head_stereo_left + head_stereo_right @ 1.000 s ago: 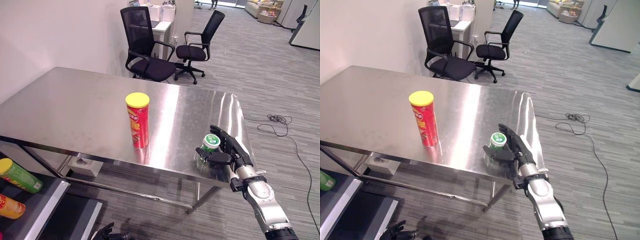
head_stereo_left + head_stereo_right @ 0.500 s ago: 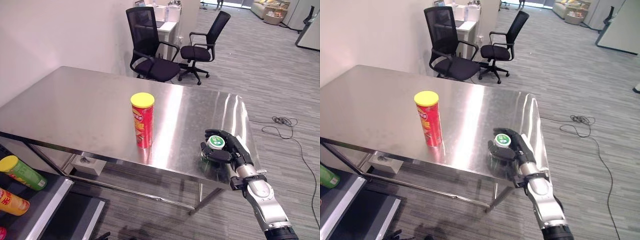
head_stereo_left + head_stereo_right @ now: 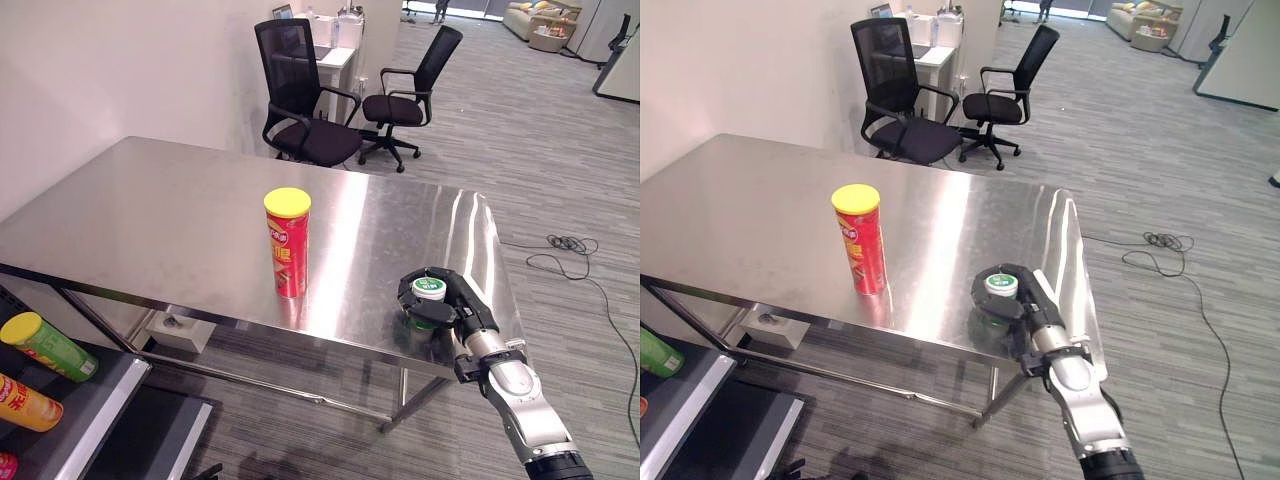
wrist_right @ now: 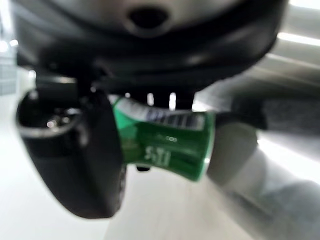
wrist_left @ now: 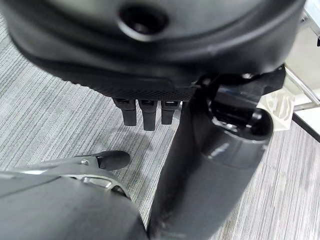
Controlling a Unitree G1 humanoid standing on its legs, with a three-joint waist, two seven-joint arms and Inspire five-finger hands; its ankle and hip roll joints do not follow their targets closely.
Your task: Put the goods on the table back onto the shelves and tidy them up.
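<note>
Right hand (image 3: 445, 300) is curled round the green can (image 3: 428, 299) at the table's (image 3: 180, 220) near right edge — thumb one side, fingers the other. Likely light, rigid and slick, so grip mid-body. Red chip tube (image 3: 287, 243) stands well left of the hand, untouched.

An office (open-plan): swivel chairs (image 3: 300, 95), grey carpet (image 3: 520, 130), steel table (image 3: 150, 220).

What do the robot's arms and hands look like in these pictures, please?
The right arm is a smooth silver-grey shell, rounded and tapering, joined by a dark collar with small metal fittings at the wrist to a black right hand of slim segmented fingers. The left hand shows as a glossy black, bulbous housing with short black fingers in a row and a thick rounded thumb.
</note>
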